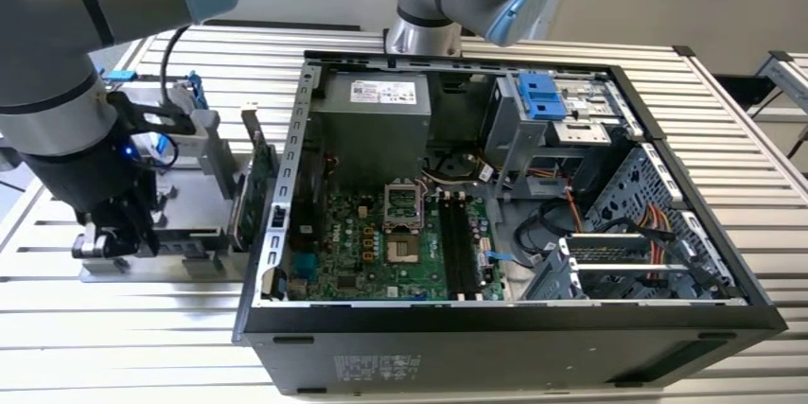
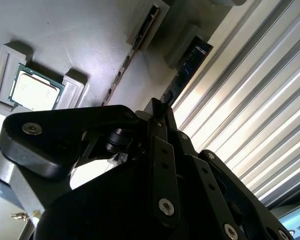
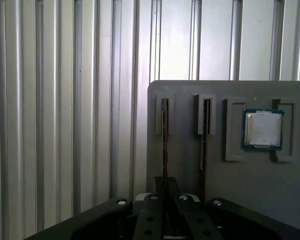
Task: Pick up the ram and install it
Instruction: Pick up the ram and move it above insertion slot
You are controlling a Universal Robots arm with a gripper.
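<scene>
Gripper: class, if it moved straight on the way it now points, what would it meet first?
Probably the ram, standing on edge in the gray holder. In the first wrist view the gripper lines up with that stick, not the neighbouring stick or the processor chip. Depth is unclear.

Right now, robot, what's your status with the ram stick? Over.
Gripper low at the end of the ram, in line with it. Ram standing on edge in the grey holder slot. Beside it, apart, a second stick.

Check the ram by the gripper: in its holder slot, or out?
In. The first wrist view shows the ram on edge in a slot of the grey holder, gripper at its end.
</scene>
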